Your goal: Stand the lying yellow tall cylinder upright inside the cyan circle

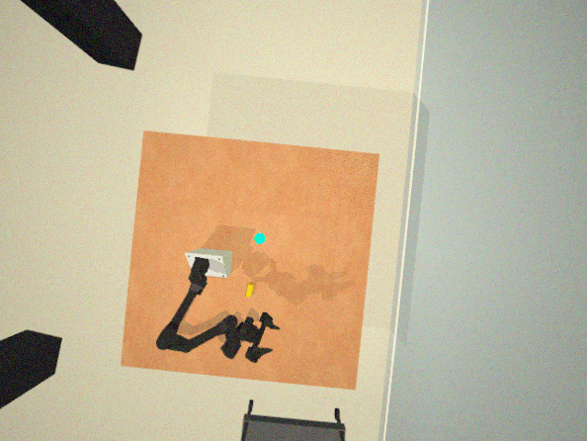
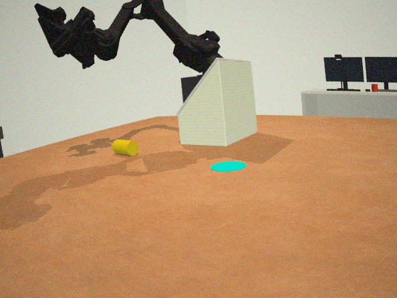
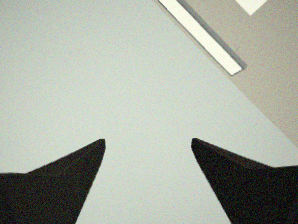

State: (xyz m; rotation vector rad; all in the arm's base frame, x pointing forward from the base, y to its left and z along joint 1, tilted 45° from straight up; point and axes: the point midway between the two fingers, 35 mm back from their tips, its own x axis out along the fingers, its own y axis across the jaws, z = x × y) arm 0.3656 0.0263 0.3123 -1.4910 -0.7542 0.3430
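One yellow cylinder [image 1: 250,290] [image 2: 125,147] lay on its side on the orange tabletop [image 1: 267,198] [image 2: 214,227], below and well apart from the single gripper [image 1: 275,337] [image 3: 148,141], whose two fingers stood wide with nothing between. From the cylinder, one cyan circle [image 1: 259,238] [image 2: 228,166] lay apart, one pale wedge-shaped arm mount [image 1: 228,264] [image 2: 204,125] nearer.

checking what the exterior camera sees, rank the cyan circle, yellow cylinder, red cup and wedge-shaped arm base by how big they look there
1. wedge-shaped arm base
2. cyan circle
3. yellow cylinder
4. red cup
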